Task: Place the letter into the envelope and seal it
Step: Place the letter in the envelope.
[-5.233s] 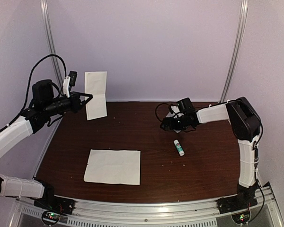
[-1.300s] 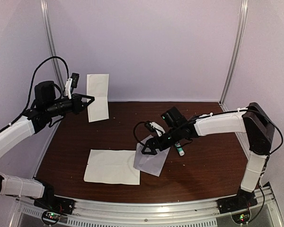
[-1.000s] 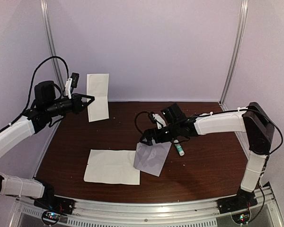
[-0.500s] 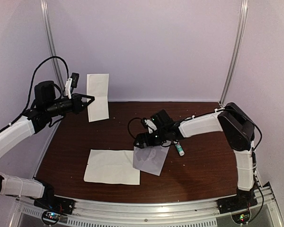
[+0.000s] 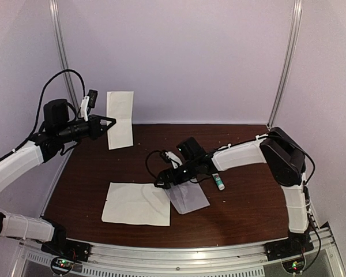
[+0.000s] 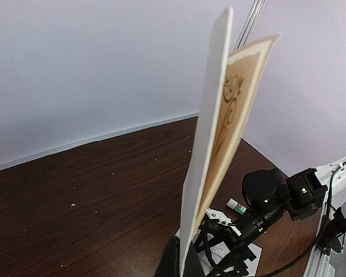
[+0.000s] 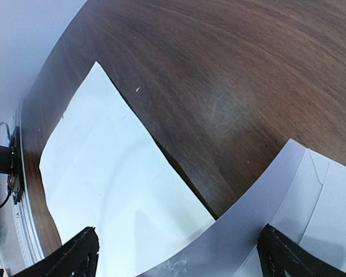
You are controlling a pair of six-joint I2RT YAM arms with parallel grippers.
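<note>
My left gripper is shut on the letter, a folded white paper that it holds upright at the back left. In the left wrist view the letter rises edge-on from the jaws and shows a tan printed inner face. The pale lavender envelope lies on the table, its left edge over a white sheet. My right gripper hovers low over that edge, open. In the right wrist view its fingertips stand wide apart, with the envelope and the sheet below them and nothing gripped.
A large white sheet lies flat at the front left of the dark wooden table. A glue stick lies just right of the right arm's wrist. Lavender walls and two metal posts close off the back.
The envelope has come onto the table beside the white sheet. During the last second my open right gripper moved left over it, and the envelope shifted and turned. The left arm held still.
</note>
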